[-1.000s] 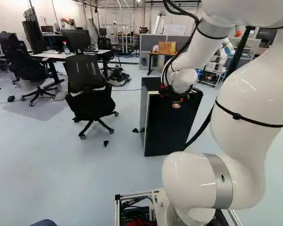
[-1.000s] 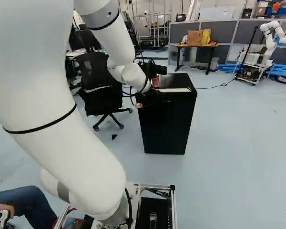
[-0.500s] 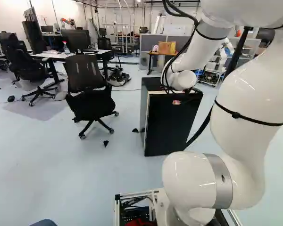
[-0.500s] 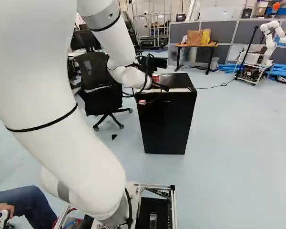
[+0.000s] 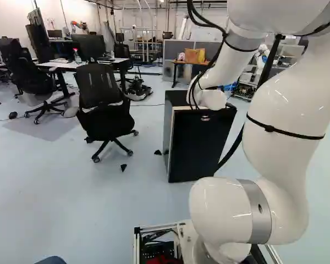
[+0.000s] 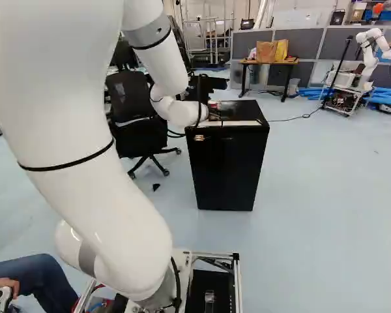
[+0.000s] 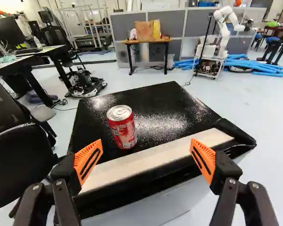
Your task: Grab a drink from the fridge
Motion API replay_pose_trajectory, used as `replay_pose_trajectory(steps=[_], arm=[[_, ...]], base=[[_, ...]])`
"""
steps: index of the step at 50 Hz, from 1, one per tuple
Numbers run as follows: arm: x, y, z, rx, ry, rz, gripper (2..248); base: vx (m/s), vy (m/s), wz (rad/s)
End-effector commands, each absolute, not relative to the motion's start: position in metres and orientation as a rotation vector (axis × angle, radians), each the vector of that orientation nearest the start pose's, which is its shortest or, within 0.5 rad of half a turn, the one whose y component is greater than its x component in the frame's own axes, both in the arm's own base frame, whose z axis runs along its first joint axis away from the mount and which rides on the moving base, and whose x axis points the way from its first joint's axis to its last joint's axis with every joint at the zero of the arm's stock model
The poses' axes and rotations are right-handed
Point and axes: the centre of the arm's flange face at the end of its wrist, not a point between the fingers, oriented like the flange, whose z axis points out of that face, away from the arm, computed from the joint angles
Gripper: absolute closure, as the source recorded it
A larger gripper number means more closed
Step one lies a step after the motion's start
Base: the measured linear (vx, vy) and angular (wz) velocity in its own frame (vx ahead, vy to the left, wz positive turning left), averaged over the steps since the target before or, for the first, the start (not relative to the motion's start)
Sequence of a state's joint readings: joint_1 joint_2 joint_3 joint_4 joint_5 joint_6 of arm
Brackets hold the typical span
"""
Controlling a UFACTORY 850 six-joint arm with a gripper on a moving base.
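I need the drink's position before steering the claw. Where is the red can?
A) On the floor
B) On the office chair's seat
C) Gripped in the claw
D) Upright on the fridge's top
D: the can stands upright on the fridge, untouched by the open claw.

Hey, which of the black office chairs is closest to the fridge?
The black chair just left of the fridge in the left base view; the other chairs stand farther off.

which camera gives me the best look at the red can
The wrist view: the can stands in full on the fridge. The right base view shows a small part beside the arm; the left base view, none.
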State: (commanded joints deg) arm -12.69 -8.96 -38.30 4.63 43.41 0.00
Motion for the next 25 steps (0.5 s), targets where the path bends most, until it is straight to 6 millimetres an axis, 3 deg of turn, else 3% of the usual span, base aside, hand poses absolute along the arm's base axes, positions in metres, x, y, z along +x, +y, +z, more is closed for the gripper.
replay_pose_trajectory(steps=[25], arm=[[0.483, -0.105, 0.407, -2.574, 0.209, -2.002, 3]], base=[[0.000, 0.000, 0.000]])
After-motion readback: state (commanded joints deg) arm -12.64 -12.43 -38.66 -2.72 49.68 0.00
